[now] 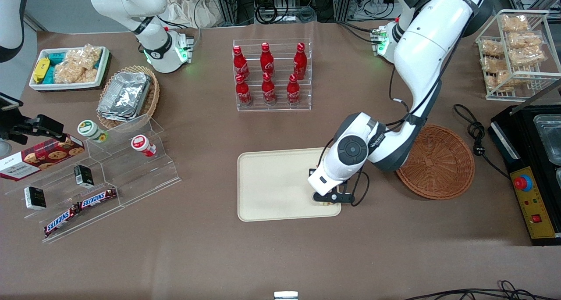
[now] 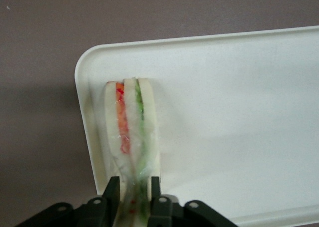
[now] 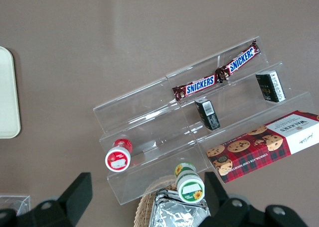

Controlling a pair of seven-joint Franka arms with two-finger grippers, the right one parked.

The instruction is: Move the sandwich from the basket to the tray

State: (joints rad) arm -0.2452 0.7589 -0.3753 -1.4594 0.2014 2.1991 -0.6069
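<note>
We see the basket (image 1: pixel 438 162) holding nothing; the sandwich (image 2: pixel 130 132) lies in the tray (image 1: pixel 271 183), pinched by our low-bent gripper (image 2: pixel 130 194).

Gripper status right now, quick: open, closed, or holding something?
Gripper: closed on the sandwich, low over the tray corner nearest the basket.

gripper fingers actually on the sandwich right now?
Touching. Left wrist view: the gripper fingers press both sides of the sandwich, over the tray corner.
</note>
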